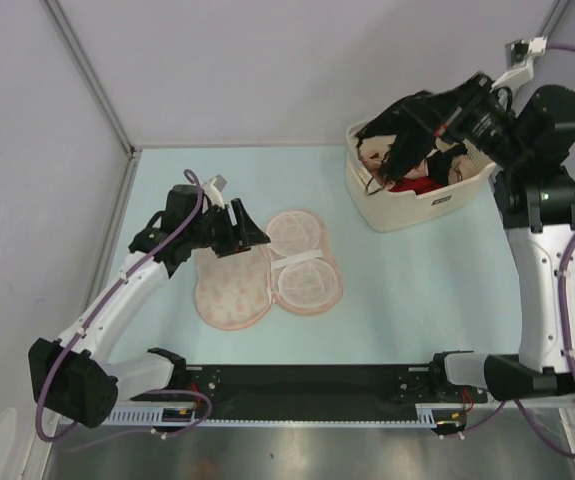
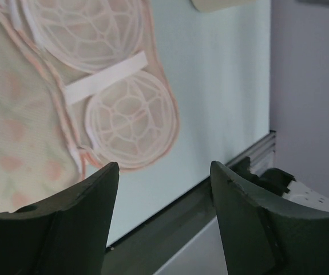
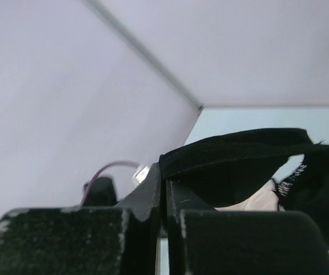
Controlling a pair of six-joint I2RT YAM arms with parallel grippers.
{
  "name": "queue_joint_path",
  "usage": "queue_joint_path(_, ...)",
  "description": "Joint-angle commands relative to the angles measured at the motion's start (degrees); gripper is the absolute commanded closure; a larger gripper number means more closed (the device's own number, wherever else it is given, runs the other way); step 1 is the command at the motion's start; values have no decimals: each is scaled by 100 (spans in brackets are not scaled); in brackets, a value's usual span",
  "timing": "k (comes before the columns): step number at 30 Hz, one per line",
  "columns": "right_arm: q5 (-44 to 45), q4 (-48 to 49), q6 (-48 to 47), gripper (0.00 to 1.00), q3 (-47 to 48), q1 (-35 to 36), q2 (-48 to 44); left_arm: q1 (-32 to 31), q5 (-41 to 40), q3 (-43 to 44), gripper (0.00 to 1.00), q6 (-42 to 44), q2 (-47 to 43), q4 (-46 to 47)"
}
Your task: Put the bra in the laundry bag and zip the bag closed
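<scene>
Black lace bra (image 1: 408, 150) is hanging over the single cream basket (image 1: 407, 212) at the far-right wall, pinched in the right gripper's (image 3: 163, 172) closed fingers. The left gripper (image 1: 254, 234) is hovering, fingers spread wide, over the one opened laundry bag (image 1: 305, 262), with bare table (image 1: 417, 295) surrounding it.

A cream basket (image 1: 412, 208) sits at the far right of the pale green worktop (image 1: 417, 300). A red garment (image 1: 414, 185) lies inside it.
</scene>
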Motion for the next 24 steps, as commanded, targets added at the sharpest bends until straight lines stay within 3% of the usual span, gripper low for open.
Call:
queue_joint_path(1,-1105,318,555,100,-1186,517,-727,-156,625,-188,28,-774,-704,644)
queue_joint_path(7,-880,111,592,100,-2420,1564,-1597,-561,362,-556,26,-1020,-1391,758)
queue_joint_path(10,-695,-495,390,100,-2903,1618,-1817,-806,212,-828,27,-1117,-1628,890)
queue_joint_path(15,-633,-498,424,100,-3984,1688,-2389,-1229,106,-1084,27,-1231,-1988,978)
queue_joint_path(21,-230,-1331,-93,100,-4003,1758,-2582,-1361,89,-1436,26,-1434,-2585,1224)
queue_joint_path(24,-176,-1237,-191,100,-4301,1759,-2923,-1449,36,-1699,26,-1513,-2754,1408)
